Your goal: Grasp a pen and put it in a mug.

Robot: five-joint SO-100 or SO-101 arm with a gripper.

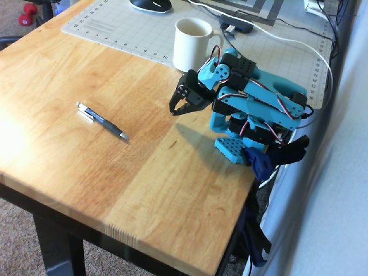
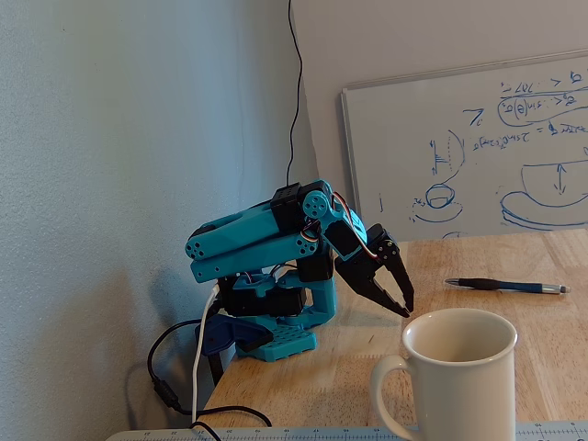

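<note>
1. One pen (image 1: 102, 121) lies flat on the bare wooden table (image 1: 86, 172), well apart from the mug (image 1: 192, 44).
2. Mug stands upright on a gridded cutting mat (image 1: 115, 31), unmarked.
3. Gripper (image 1: 178, 107) hangs empty, fingers closed.
4. Whiteboard (image 2: 478, 147) scribbles are unreadable.

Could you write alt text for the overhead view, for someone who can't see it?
A small blue robot arm sits folded at the right edge of a wooden table, its black gripper holding nothing. A dark blue pen lies on the wood to its left, and a cream-white mug stands behind the arm on a cutting mat.
</note>
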